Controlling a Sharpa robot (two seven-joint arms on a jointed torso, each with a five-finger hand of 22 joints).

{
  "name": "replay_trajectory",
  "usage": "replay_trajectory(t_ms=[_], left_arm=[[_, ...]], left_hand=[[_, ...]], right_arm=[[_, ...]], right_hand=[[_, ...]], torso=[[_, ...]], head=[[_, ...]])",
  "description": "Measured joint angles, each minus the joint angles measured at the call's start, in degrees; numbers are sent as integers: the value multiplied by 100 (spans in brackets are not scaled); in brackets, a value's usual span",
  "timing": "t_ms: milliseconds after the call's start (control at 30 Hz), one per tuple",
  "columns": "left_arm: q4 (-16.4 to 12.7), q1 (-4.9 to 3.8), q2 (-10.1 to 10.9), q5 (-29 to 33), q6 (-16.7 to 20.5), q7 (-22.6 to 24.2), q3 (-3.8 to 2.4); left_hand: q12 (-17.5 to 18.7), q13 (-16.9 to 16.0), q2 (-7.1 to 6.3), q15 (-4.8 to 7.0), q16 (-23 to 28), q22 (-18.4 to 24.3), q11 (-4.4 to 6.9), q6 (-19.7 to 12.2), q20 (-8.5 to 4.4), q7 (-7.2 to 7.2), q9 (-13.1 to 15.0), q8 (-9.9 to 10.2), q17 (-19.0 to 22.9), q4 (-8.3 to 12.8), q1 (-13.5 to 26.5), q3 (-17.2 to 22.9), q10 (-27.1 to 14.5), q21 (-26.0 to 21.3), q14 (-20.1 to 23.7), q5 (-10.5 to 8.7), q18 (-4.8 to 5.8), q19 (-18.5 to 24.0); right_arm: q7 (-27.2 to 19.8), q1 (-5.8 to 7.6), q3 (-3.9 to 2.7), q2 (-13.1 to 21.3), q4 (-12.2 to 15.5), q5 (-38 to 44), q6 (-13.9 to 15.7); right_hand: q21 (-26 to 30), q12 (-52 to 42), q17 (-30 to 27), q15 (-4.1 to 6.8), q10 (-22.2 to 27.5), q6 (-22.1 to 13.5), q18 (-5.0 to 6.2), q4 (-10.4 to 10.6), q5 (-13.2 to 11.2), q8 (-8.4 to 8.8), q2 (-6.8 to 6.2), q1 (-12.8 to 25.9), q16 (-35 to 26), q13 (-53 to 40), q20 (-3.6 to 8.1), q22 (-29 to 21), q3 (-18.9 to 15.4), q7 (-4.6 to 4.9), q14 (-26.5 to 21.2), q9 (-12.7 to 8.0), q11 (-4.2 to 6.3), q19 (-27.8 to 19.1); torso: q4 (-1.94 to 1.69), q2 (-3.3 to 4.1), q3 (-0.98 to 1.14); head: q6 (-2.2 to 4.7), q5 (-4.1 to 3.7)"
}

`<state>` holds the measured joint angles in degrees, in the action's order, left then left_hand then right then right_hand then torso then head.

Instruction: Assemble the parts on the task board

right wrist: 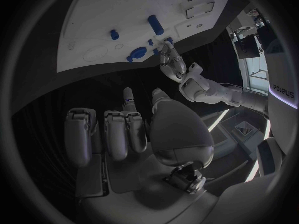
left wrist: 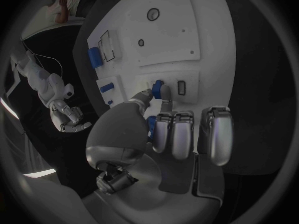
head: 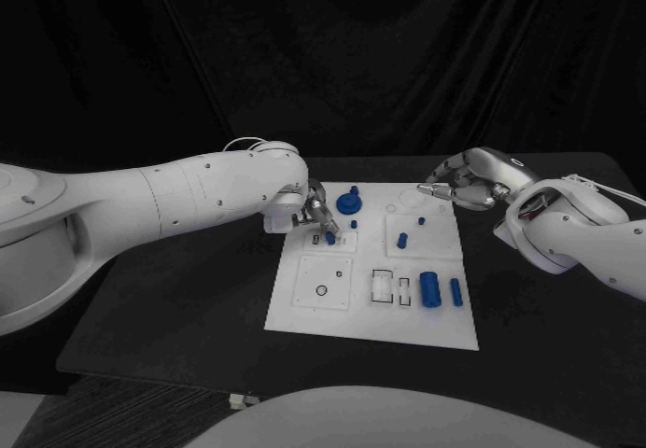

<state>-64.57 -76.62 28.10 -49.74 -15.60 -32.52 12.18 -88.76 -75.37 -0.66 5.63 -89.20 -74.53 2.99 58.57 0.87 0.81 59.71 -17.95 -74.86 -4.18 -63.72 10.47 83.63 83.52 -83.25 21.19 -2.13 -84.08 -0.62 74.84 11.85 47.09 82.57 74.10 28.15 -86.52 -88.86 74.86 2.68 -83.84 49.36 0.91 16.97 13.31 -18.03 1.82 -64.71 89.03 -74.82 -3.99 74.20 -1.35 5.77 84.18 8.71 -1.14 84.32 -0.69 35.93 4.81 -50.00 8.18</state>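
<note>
2 hands over the task board [head: 307, 297]: left hand [head: 313, 207] pinching a small blue part [head: 330, 237], right hand [head: 474, 180] curled, empty.

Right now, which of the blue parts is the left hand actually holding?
The small blue part at the board's left-side slots, pinched by the left hand. The other blue parts, like the large cylinder, lie or stand on the task board untouched.
</note>
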Motion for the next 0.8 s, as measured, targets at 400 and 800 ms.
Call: replay_trajectory(t_ms=[400,800], left_arm=[[-239,1,228,0,413,140,0],[-521,1,460,0,820,245,0]], left_hand=[[0,0,-38,0,0,0,48,3,-1,1,-75,124,0,0,-37,1,9,0,0,0,0,0],[0,0,-38,0,0,0,48,4,-1,2,-119,176,0,-37,-37,40,9,-2,0,-1,0,-1]], right_arm=[[4,-3,0,5,-14,0,-4],[5,-6,0,0,-48,0,-8]], right_hand=[[0,0,0,0,0,0,0,0,0,0,0,0,0,0,0,0,0,0,0,0,0,0],[0,0,0,0,0,0,0,0,0,0,0,0,0,0,0,0,0,0,0,1,0,0]], torso=[[0,-2,1],[1,-3,1]], head=[[0,-14],[0,3]])
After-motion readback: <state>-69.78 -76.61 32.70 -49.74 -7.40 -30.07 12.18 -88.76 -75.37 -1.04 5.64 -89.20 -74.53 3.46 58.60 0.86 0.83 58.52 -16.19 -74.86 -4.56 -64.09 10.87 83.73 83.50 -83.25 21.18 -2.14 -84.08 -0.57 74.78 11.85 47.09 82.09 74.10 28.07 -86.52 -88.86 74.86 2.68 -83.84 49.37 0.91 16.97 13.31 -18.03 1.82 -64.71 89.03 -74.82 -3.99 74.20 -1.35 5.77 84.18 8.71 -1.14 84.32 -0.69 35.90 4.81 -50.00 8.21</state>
